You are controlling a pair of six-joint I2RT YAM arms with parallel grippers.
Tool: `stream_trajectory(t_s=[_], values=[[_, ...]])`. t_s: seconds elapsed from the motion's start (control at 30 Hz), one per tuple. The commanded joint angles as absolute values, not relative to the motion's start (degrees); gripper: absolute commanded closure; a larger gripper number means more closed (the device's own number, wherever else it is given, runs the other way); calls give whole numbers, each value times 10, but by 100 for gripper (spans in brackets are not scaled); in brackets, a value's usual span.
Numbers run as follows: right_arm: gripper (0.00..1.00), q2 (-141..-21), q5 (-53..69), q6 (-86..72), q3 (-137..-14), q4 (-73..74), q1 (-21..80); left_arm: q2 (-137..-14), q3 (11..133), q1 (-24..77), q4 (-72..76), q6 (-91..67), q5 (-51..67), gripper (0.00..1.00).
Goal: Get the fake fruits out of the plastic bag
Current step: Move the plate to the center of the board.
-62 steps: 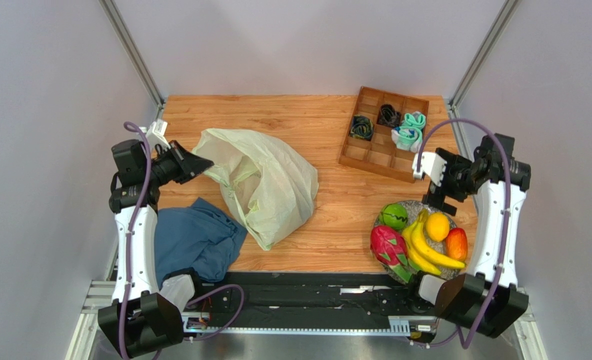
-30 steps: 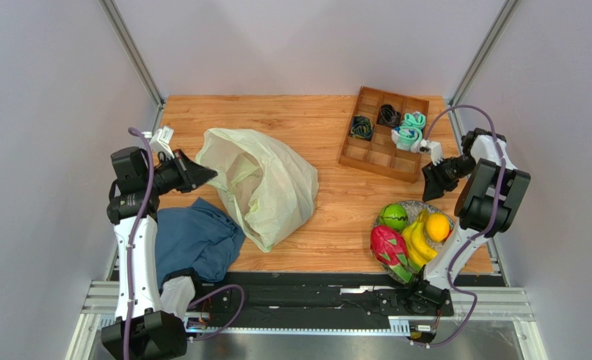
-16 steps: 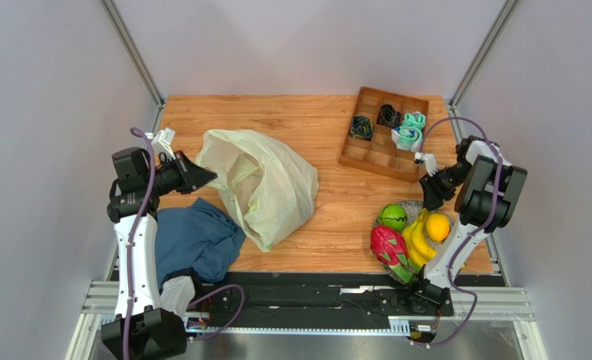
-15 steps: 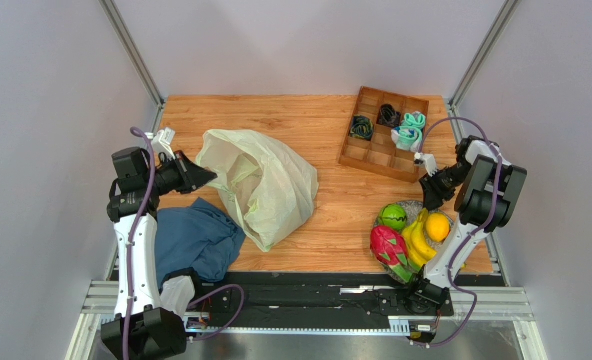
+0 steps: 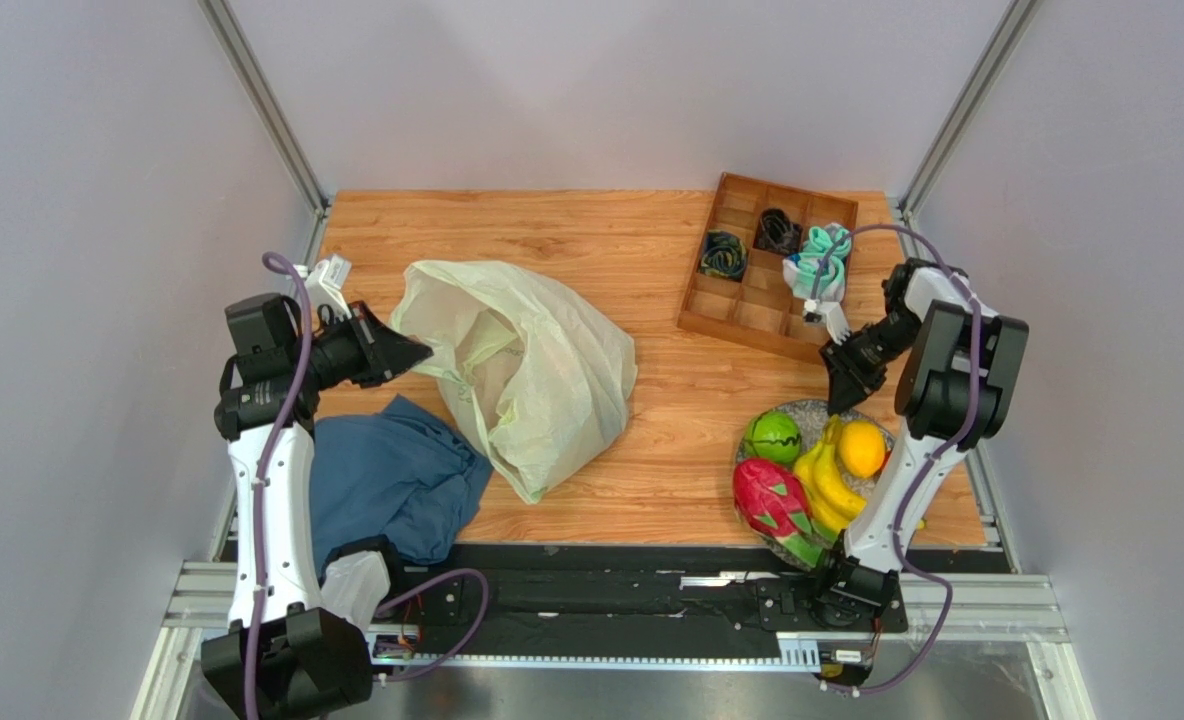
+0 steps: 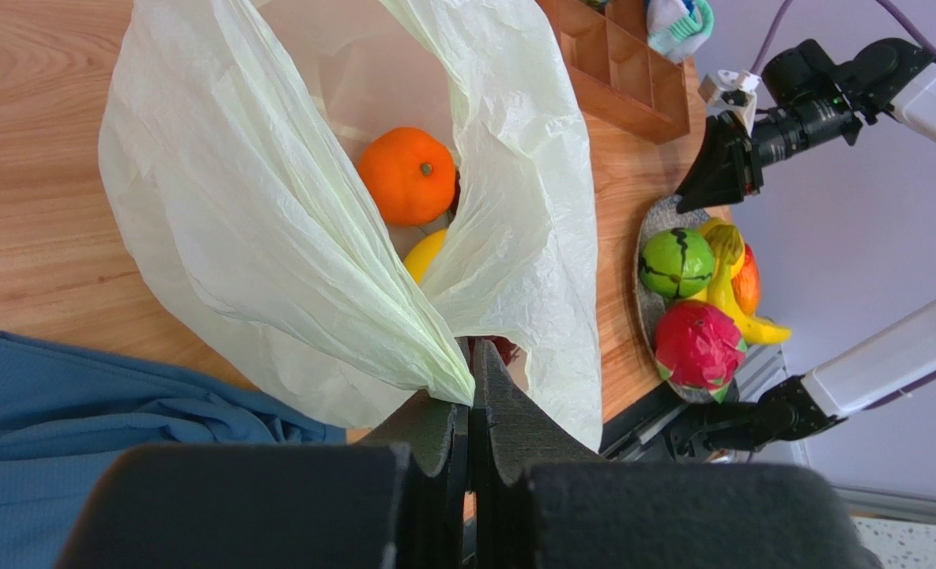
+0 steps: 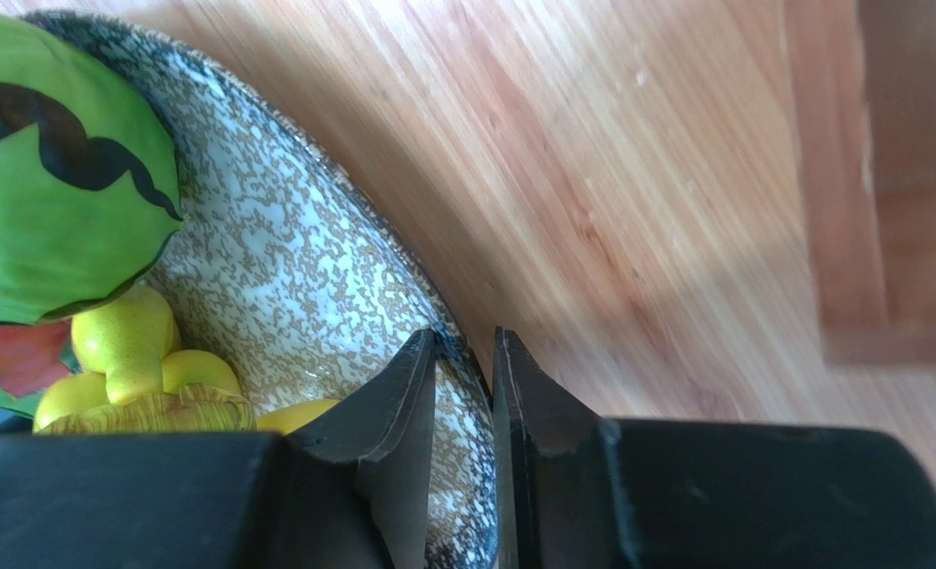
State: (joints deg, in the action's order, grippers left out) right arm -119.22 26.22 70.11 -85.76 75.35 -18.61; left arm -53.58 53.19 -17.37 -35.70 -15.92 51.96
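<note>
Pinching crinkly pale yellow-green plastic bag [image 6: 235, 237], left gripper [image 6: 469, 401] jaws closed; right gripper [image 7: 463, 346] jaws narrow, gripping rim of speckled plate [image 7: 318, 296].

Blue cloth [image 5: 388, 480], wooden tray [image 5: 744, 311], speckled plate [image 7: 307, 296]

Crinkly translucent plastic bag [image 5: 531, 368], glossy fake fruits [image 5: 774, 500], speckled glazed plate [image 7: 307, 308], wood-grain table [image 5: 553, 233], soft blue cloth [image 5: 388, 480].

Wooden tabletop [image 5: 553, 225], pale lilac walls [image 5: 598, 90], metal corner posts [image 5: 262, 98]
</note>
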Motion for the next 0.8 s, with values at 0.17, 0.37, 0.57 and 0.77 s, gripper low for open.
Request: stream_trajectory(t_s=[0.17, 0.37, 0.57, 0.77], values=[[94, -1207, 320, 622, -877, 693, -104, -541, 535, -178, -345, -147, 525, 100], [96, -1215, 323, 555, -895, 649, -41, -537, 529, -178, -346, -146, 526, 100], [97, -1237, 318, 515, -946, 637, -3, -530, 519, -178, -346, -145, 529, 100], [97, -1295, 317, 483, -1051, 655, 48, -521, 509, -178, -346, -143, 529, 100]])
